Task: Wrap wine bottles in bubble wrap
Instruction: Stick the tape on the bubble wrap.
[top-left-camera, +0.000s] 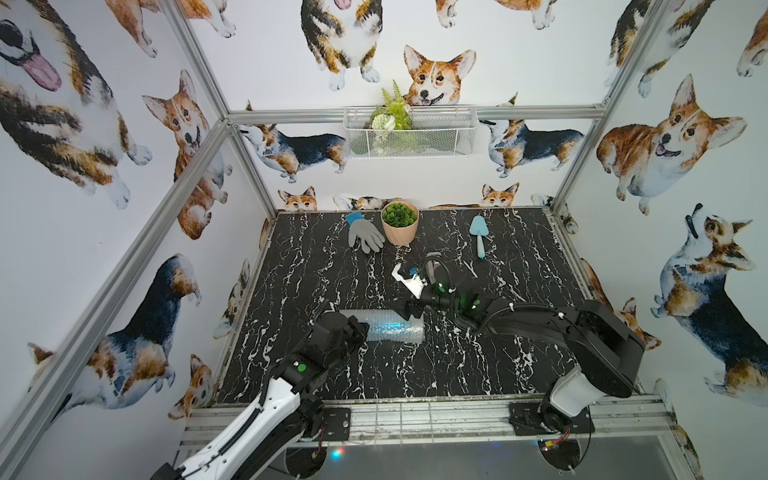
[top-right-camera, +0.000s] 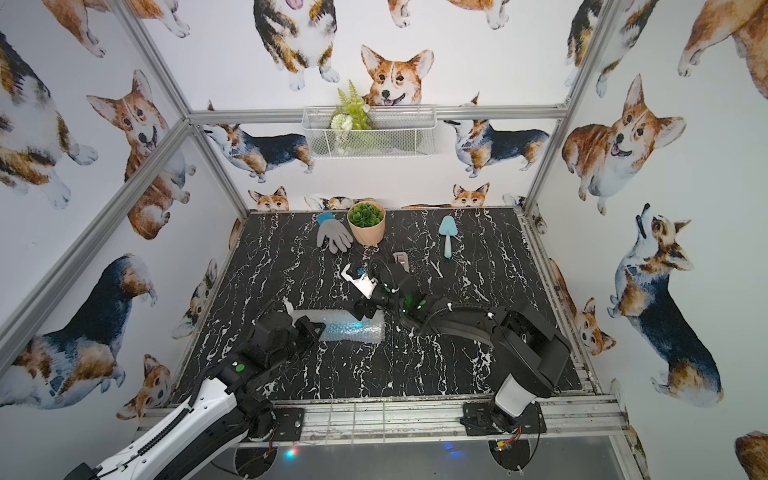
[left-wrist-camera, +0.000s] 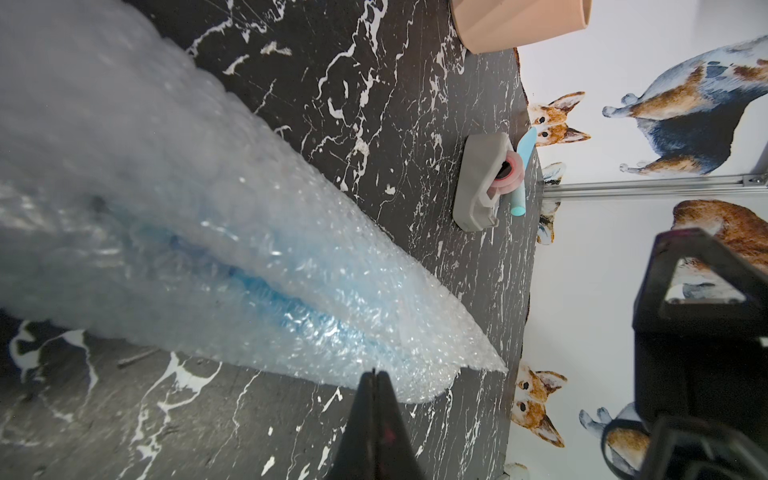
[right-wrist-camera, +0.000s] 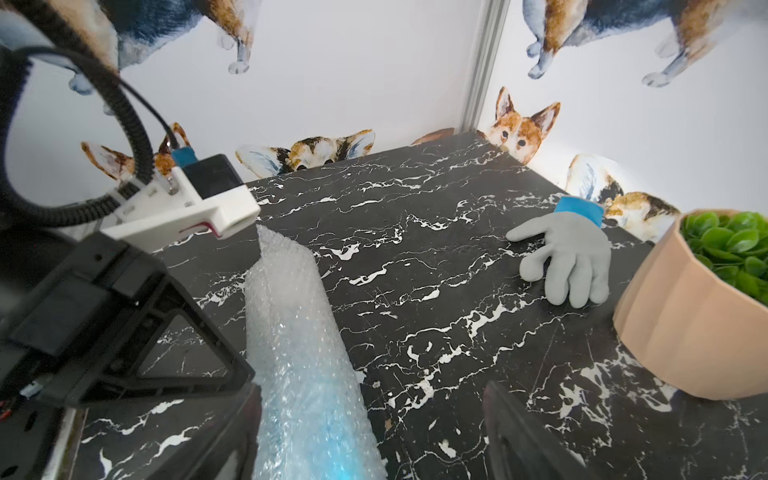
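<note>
Right wrist: R gripper (right-wrist-camera: 370, 403) jaws wide astride bubble wrap (right-wrist-camera: 291, 324), bottle (right-wrist-camera: 332, 419) inside, L gripper (left-wrist-camera: 375, 380) jaws closed

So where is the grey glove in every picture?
In a top view: the glove lies at the back, just left of the pot.
In a top view: same spot, glove left of the pot.
Left wrist view: no glove; only the pot shows.
Right wrist view: glove lies beside the pot.
Shared landmark: the peach plant pot.
</note>
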